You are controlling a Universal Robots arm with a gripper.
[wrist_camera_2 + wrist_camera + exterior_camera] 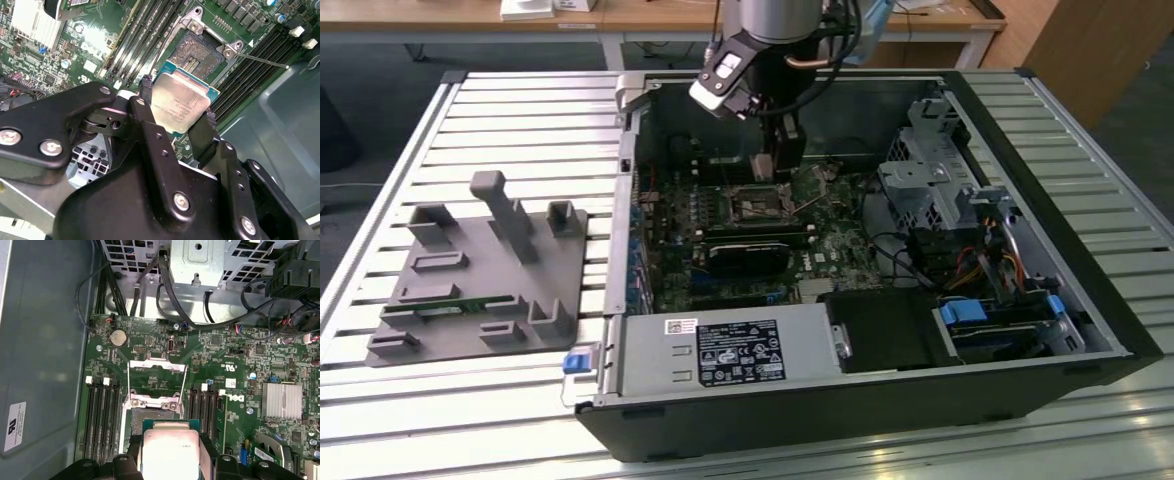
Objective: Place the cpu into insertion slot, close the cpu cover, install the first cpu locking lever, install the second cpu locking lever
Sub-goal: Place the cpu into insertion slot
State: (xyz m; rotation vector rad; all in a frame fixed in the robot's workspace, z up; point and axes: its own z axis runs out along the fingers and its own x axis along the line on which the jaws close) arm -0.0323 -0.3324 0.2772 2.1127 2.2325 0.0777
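Note:
My gripper (777,168) hangs inside the open computer case, shut on the cpu (180,102), a flat square chip with a pale silvery top. In both wrist views one black finger (145,97) presses each side edge of the chip. The cpu (170,450) is held a little above the insertion slot (152,412), overlapping its near edge. That insertion slot (200,55) is bare, its dark contact field showing. The cpu cover (157,374), a thin silver frame, stands swung open on the far side of the socket. A thin metal locking lever (265,61) sticks out beside the socket (758,208).
Long black memory slots (102,415) flank the socket on both sides. A black graphics card (747,255) lies just in front of it in the exterior view. A metal drive cage (927,180) with cables stands at the exterior view's right. A grey fixture (480,270) sits on the slatted table.

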